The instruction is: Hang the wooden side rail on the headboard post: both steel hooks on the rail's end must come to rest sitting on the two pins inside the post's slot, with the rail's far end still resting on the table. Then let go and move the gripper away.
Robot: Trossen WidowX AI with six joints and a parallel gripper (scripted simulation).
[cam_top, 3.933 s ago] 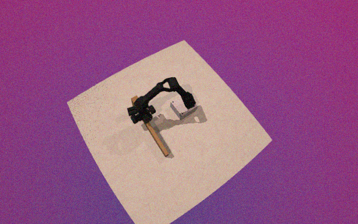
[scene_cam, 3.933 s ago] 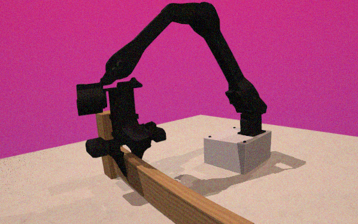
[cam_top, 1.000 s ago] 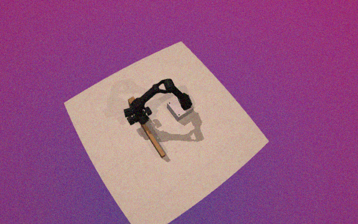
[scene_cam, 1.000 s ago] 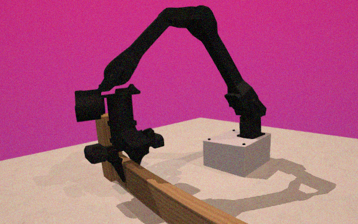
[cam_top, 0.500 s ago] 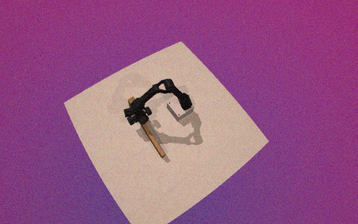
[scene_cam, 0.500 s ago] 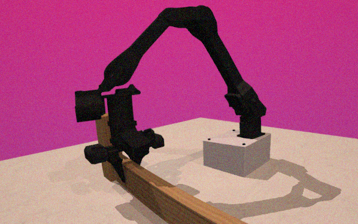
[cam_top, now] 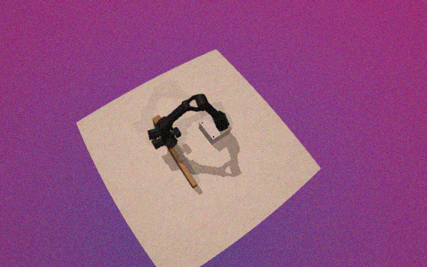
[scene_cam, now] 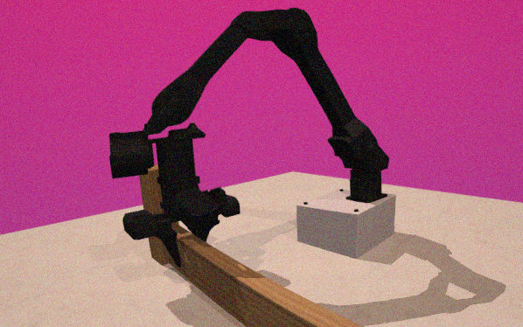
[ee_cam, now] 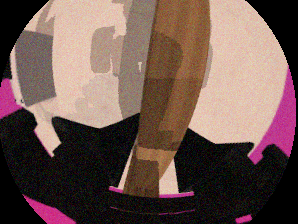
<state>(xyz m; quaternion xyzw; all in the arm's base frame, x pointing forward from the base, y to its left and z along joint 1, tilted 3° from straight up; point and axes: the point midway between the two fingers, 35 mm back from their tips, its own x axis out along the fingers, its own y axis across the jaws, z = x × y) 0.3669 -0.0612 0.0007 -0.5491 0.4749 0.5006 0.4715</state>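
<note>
The wooden side rail (cam_top: 183, 165) (scene_cam: 277, 297) (ee_cam: 182, 50) stands on edge, its near end against or close to the upright headboard post (cam_top: 156, 119) (scene_cam: 149, 188). My gripper (scene_cam: 191, 251) (ee_cam: 154, 119) points down over the rail close to the post. Its fingers stand on either side of the rail, slightly apart, with narrow gaps beside the wood in the wrist view, so it is open around the rail. The hooks, pins and slot are hidden behind the gripper. The rail's far end is low at the table in the top view; contact is not clear.
The grey base block (cam_top: 208, 130) (scene_cam: 327, 223) (ee_cam: 35, 67) carries the arm, beside the rail and apart from it. The arm arches above the table (cam_top: 248, 189) (scene_cam: 474, 245) from the base to the post. Shadows of the arm and rail fall on the table.
</note>
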